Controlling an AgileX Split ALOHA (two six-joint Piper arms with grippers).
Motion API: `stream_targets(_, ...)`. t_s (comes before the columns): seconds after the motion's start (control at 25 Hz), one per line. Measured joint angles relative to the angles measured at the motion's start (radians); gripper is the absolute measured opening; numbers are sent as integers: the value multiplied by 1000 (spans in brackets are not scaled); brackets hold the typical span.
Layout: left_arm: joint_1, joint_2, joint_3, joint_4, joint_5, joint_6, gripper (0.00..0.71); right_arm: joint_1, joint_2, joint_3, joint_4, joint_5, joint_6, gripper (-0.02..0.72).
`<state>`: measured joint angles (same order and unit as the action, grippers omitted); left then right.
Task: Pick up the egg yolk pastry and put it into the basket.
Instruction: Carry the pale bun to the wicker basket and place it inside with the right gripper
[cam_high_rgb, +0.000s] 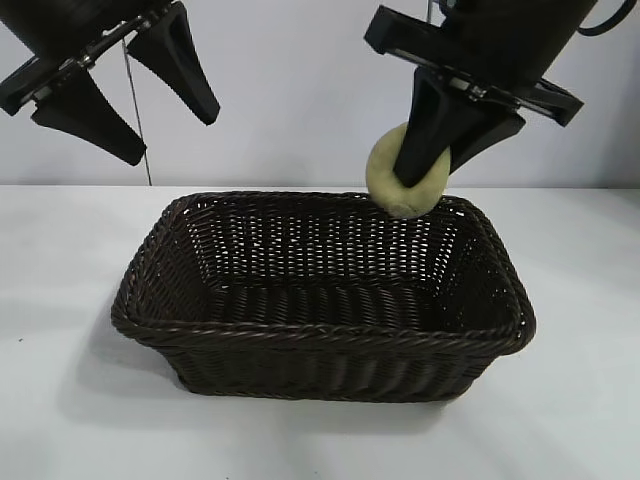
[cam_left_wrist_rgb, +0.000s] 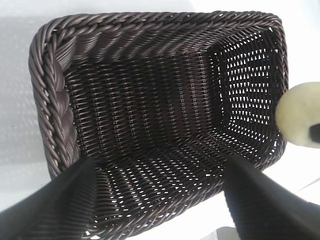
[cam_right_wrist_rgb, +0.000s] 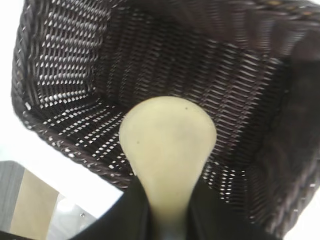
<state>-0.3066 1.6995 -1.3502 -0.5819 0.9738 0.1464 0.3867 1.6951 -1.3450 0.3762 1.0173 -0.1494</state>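
My right gripper (cam_high_rgb: 432, 172) is clamped on the pastry (cam_high_rgb: 385, 180), one dark finger (cam_high_rgb: 425, 135) across its front face and the other behind it. The pastry hangs in the air above the basket's (cam_high_rgb: 300, 340) far right corner, its lower edge just over the braided rim there; I cannot tell whether it touches the rim. From the right wrist view the pastry (cam_right_wrist_rgb: 167, 145) fills the middle, pale yellow and matte, squeezed to a narrow neck where the fingers (cam_right_wrist_rgb: 130, 210) pinch it, with the basket's (cam_right_wrist_rgb: 65, 145) woven floor and sloping walls below it. My left gripper (cam_high_rgb: 125, 90) hangs high over the tabletop (cam_high_rgb: 60, 300), above and behind the basket's left end, jaws spread wide and holding nothing. In the left wrist view its two fingers (cam_left_wrist_rgb: 60, 200) frame the basket (cam_left_wrist_rgb: 50, 75), and the pastry (cam_left_wrist_rgb: 297, 120) shows at the basket's far end, by the rim. The basket sits flat on the white tabletop, upright, nothing lying inside it that I can see.
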Motion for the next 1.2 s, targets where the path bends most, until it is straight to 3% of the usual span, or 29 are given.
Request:
stream_targets(0.64, 0, 0, 0, 0, 0, 0, 521, 60, 250, 0, 3, -137, 19, 126)
stream_targets(0.8, 0, 0, 0, 0, 0, 0, 521, 60, 251, 0, 6, -143, 19, 241)
stream_targets(1.0, 0, 0, 0, 0, 0, 0, 521, 60, 251, -3, 7, -142, 19, 498)
stream_targets(1.2, 0, 0, 0, 0, 0, 0, 521, 60, 251, -62, 8, -83, 19, 540)
